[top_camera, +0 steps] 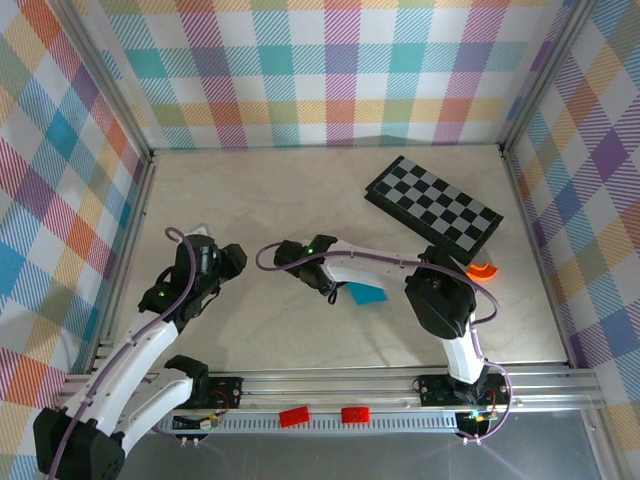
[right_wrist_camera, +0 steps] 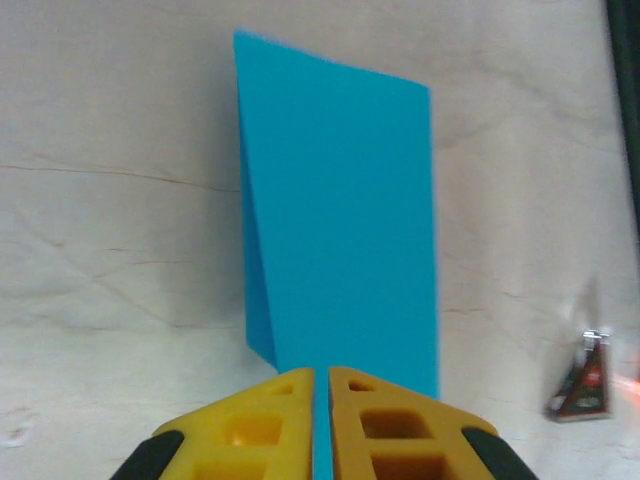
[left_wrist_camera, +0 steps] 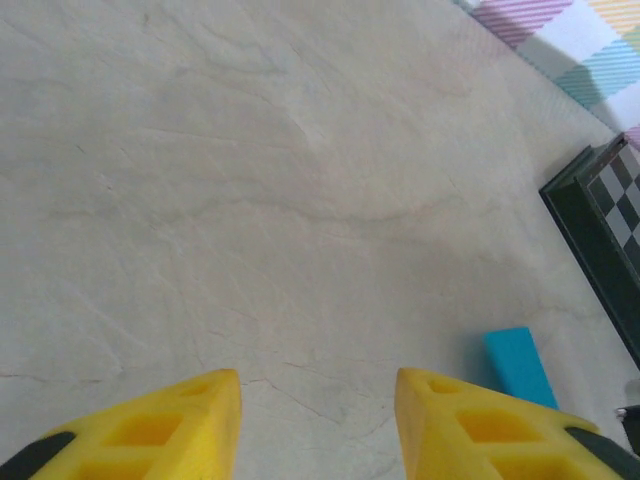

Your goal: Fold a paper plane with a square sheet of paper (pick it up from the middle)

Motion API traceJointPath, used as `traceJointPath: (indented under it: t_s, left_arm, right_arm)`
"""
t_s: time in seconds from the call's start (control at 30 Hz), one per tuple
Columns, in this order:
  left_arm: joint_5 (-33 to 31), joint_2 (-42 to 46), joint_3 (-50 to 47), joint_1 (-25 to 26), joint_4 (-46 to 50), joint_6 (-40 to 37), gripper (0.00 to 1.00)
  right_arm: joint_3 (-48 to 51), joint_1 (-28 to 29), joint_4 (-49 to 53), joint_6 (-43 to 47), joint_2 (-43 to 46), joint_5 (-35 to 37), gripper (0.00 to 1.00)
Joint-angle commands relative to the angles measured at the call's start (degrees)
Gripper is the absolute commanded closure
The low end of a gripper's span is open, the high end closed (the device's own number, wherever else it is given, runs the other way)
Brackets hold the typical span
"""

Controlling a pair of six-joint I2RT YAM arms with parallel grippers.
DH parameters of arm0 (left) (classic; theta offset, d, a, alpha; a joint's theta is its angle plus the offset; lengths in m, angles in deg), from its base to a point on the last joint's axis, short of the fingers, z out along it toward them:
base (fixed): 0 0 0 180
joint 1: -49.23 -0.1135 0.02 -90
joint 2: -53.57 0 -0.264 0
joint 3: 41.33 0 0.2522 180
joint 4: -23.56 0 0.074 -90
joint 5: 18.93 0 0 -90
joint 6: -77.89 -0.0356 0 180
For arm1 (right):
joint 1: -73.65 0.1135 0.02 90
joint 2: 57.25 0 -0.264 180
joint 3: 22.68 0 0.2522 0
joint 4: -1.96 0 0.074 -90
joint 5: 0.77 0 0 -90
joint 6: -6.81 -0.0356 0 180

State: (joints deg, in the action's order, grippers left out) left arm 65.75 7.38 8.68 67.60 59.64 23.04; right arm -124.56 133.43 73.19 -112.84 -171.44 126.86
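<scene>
1. The table (top_camera: 250,200) is a pale marbled surface walled on three sides by bright plaid cloth.
2. The black-and-grey checkered board (top_camera: 433,205) lies flat on the far right part of the table, turned at an angle to the walls. Its dark edge also shows at the right of the left wrist view (left_wrist_camera: 600,240).
3. The right arm reaches leftwards over the middle of the table. In the right wrist view, the right gripper (right_wrist_camera: 320,372) has its yellow fingers pressed together, with a thin strip of blue between them: they are above the cyan-blue paper (right_wrist_camera: 340,210), not holding it.
4. The left gripper (left_wrist_camera: 318,378) hangs over bare table at centre-left. Its jaws stand well apart with nothing between them.
5. The cyan-blue paper is folded into a narrow strip with a slanted flap along its left side. From above it sits near the table's centre (top_camera: 365,293), just beside the right wrist and apart from the board. I cannot tell whether it lies flat or is lifted.
6. A small orange curved piece (top_camera: 483,268) rests just beside the board's near corner.
</scene>
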Motion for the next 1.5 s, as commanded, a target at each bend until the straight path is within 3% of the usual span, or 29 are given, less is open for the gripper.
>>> traceJointPath:
  t_s: [0.0, 0.3, 0.53, 0.67, 0.73, 0.9, 1.2, 1.37, 1.47]
  left_arm:
    - [-3.11, 2.61, -1.96, -0.88, 3.43, 0.46, 0.53]
    - [0.90, 0.11, -1.14, -0.96, 1.19, 0.31, 0.53]
    - [18.72, -11.11, -0.18, -0.88, -8.15, 0.01, 0.53]
    - [24.46, -15.57, -0.30, -0.88, -13.67, 1.73, 0.53]
    - [26.14, -17.01, -0.39, -0.88, -16.01, 2.70, 0.52]
    - [28.88, -19.90, -0.52, -0.88, -18.57, 4.02, 0.50]
    - [31.73, -23.43, -0.66, -0.79, -20.32, 4.93, 0.49]
    - [34.55, -26.73, 0.13, -0.62, -21.64, 5.34, 0.49]
    - [36.91, -29.38, 0.48, 0.06, -22.93, 5.56, 0.55]
  right_arm:
    - [-3.37, 0.15, -3.77, -1.13, -1.14, -6.29, 0.88]
    - [-1.46, -2.05, -11.02, -3.27, 1.29, -15.78, 0.85]
    - [28.25, -20.05, -34.25, -11.05, 19.57, -39.02, 0.82]
    - [37.34, -28.41, -41.41, -11.12, 23.21, -49.44, 0.83]
    - [38.67, -30.18, -41.48, -11.44, 23.19, -51.11, 0.83]
    - [38.44, -30.77, -41.06, -14.57, 18.24, -53.17, 0.85]
    - [43.84, -28.77, -52.47, -35.04, 13.56, -55.78, 0.87]
    - [46.13, -22.22, -61.29, -53.53, 11.40, -52.74, 0.88]
    - [45.93, -17.43, -65.36, -60.49, 11.85, -48.49, 0.88]
